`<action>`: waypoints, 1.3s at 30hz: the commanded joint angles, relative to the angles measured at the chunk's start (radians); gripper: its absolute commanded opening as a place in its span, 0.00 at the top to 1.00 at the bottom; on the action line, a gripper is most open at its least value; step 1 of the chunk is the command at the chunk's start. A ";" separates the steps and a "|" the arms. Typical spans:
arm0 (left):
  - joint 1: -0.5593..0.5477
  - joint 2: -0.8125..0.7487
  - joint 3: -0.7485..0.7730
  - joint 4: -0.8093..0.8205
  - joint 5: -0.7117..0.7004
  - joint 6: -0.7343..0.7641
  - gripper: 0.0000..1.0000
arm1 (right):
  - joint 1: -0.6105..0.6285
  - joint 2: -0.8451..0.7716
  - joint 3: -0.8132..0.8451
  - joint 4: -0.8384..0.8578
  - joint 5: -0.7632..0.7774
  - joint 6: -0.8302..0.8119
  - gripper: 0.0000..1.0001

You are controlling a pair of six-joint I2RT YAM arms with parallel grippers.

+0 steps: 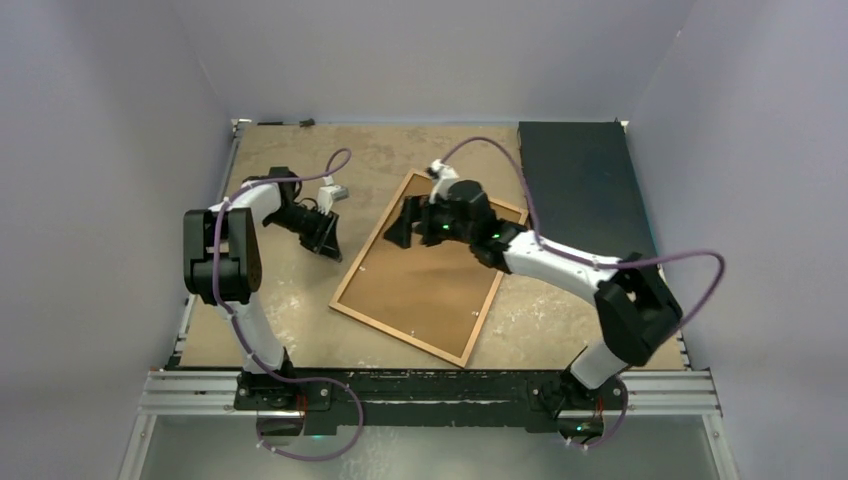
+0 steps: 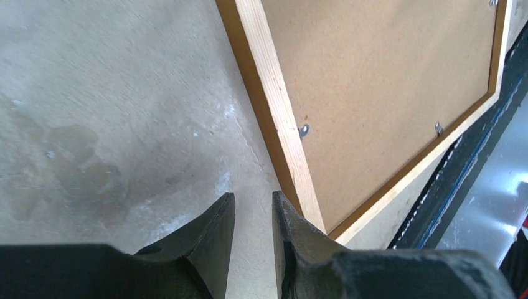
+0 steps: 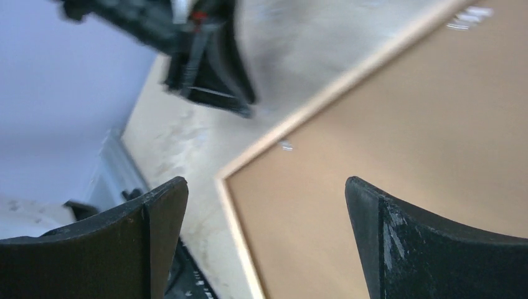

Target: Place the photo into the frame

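The frame (image 1: 420, 270) lies flat in the middle of the table with its plain brown board back facing up and thin orange-brown wooden edges around it. It also shows in the left wrist view (image 2: 386, 81) and the right wrist view (image 3: 405, 143). The photo is out of view. My left gripper (image 1: 328, 240) hangs just left of the frame's left edge; in its own view (image 2: 252, 196) the jaws stand a narrow gap apart and hold nothing. My right gripper (image 1: 405, 225) is wide open and empty above the frame's far left corner (image 3: 266, 180).
A dark black slab (image 1: 575, 190) lies at the back right, next to the frame's far corner. Small metal tabs (image 2: 303, 130) sit along the board's edges. The table's left edge and its metal rail show in the right wrist view (image 3: 118, 174).
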 commanded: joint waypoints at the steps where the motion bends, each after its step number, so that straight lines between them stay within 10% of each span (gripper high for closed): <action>1: -0.014 -0.003 0.065 0.060 0.013 -0.070 0.72 | -0.121 -0.139 -0.156 -0.250 0.163 -0.002 0.01; 10: -0.120 0.125 0.187 0.267 0.022 -0.299 0.67 | -0.236 -0.324 -0.360 -0.172 0.179 0.019 0.01; 25: -0.168 0.306 0.348 0.394 0.083 -0.492 0.68 | -0.255 0.321 0.247 0.009 -0.025 -0.061 0.02; 39: -0.171 0.342 0.338 0.394 0.104 -0.476 0.78 | -0.254 0.570 0.447 0.077 -0.078 -0.011 0.06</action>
